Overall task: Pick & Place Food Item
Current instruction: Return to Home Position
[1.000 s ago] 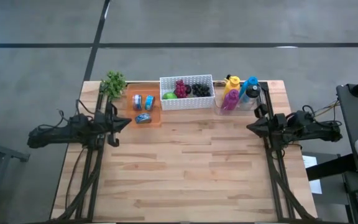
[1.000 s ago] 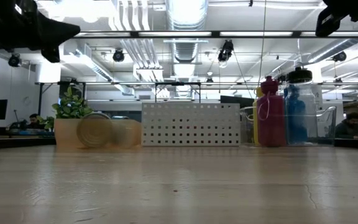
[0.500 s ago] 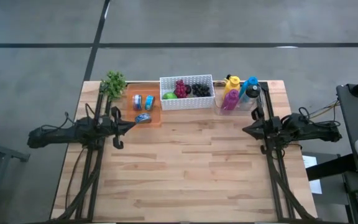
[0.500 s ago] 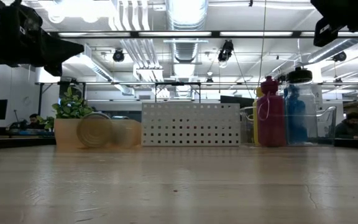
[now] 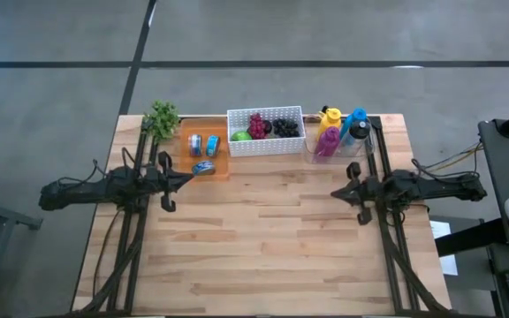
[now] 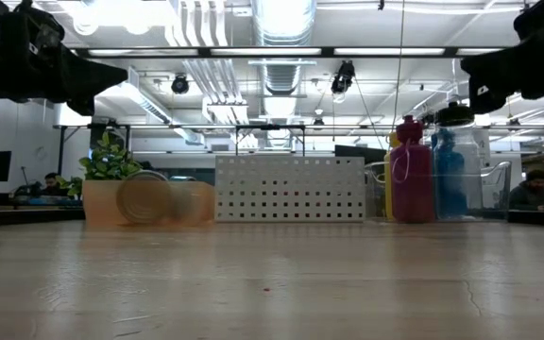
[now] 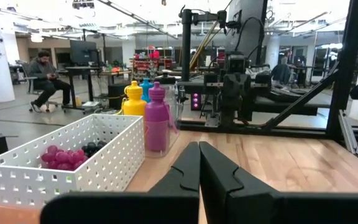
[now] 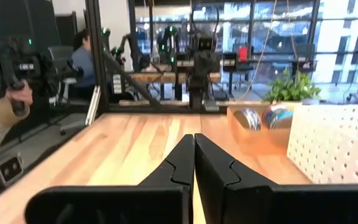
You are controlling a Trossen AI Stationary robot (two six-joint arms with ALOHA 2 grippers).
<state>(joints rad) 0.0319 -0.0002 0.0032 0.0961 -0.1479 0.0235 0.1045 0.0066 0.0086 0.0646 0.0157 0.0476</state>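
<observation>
The left arm and right arm are slender, matte black, with thin black cables looping off them. The left gripper and right gripper have dark angular fingers, stepped inside, tapering to points.

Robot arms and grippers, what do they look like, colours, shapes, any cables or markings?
The left arm and right arm are slim and matte black, with thin black cables looping off them. The left gripper and right gripper each end in two dark, angular fingers tapering to a narrow tip. No markings show.
</observation>
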